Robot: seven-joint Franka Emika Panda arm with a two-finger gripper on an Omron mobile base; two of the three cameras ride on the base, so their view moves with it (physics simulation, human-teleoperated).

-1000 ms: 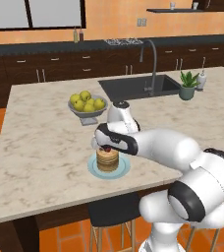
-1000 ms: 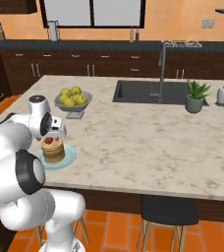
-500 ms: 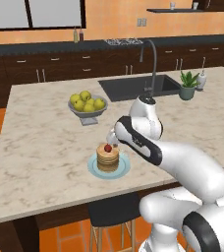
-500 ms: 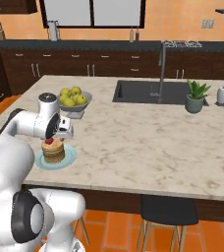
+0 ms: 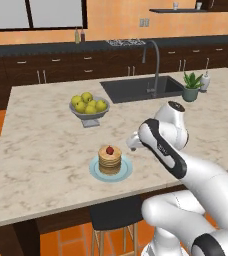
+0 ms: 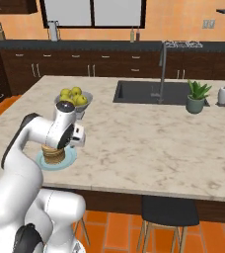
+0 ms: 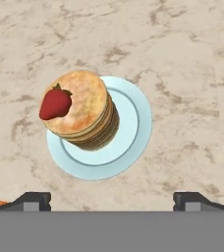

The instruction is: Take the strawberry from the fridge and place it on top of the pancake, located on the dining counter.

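Observation:
The strawberry (image 7: 55, 104) lies on top of the pancake (image 7: 87, 110), near one edge of the stack, free of the fingers. The stack sits on a light blue plate (image 7: 131, 130) on the dining counter (image 7: 182, 59). From the left base view the strawberry (image 5: 109, 150) crowns the pancake (image 5: 110, 162), and my gripper (image 5: 131, 144) hovers just to its right, above the counter (image 5: 41, 150). My gripper (image 7: 113, 202) is open, with nothing between its fingertips (image 7: 33, 200). In the right base view the hand partly covers the pancake (image 6: 53, 153). The fridge is out of view.
A grey bowl of yellow-green apples (image 5: 89, 105) stands behind the plate. Further back are the dark sink (image 5: 138, 88) with its tall faucet (image 5: 155, 65), a potted plant (image 5: 191, 86) and a soap bottle (image 5: 204, 81). A stool (image 5: 115, 215) stands below the counter's front edge.
The hand has drawn back from over the pancake, to the right in the left base view. The strawberry stays on the stack, let go.

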